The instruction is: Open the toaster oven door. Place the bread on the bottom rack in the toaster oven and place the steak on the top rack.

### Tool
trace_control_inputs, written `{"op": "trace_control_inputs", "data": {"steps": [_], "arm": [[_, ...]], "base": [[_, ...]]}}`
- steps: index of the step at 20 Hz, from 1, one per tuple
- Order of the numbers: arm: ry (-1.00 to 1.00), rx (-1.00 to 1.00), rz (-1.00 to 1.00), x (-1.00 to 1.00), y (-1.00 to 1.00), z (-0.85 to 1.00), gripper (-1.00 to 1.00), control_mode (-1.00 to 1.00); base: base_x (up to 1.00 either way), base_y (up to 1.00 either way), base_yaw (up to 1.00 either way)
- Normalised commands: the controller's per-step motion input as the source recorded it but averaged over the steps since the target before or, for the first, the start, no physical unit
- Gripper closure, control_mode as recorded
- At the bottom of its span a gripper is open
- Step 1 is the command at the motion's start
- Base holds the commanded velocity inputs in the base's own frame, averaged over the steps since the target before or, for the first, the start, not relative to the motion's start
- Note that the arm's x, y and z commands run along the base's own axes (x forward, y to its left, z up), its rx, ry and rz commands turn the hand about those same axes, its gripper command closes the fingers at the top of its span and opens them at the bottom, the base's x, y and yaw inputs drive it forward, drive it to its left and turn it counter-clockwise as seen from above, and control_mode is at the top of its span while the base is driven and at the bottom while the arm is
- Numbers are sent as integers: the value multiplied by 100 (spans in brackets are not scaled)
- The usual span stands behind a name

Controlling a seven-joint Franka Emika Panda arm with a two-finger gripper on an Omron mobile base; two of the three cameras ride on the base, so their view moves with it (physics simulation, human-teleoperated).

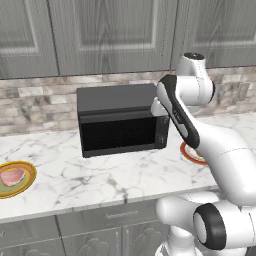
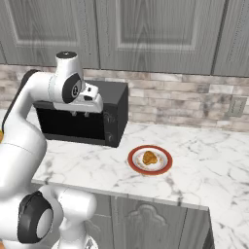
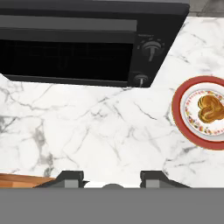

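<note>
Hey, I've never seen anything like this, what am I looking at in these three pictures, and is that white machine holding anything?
It is a computer-rendered kitchen with a white robot arm on a base. Two pictures come from cameras on the base, behind the arm to its left and right. The third comes from a camera on the hand, looking down past the tool, whose fingers stand a little apart with nothing between them. On the marble counter sits a black toaster oven, its door shut. To its left a yellow-rimmed plate holds a pink steak. To its right a red-rimmed plate holds a browned piece of bread.
</note>
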Motion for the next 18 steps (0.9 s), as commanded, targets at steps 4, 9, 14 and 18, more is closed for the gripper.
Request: {"op": "trace_control_inputs", "data": {"steps": [4, 9, 14, 18], "arm": [[1, -4, 0, 0, 1, -4, -100, -100], [5, -6, 4, 5, 10, -33, -100, -100], [2, -21, 10, 38, 16, -45, -100, -100], [0, -43, 19, 15, 22, -10, -100, -100]], "base": [[0, 0, 0], [0, 0, 0], [0, 0, 0], [0, 0, 0]]}}
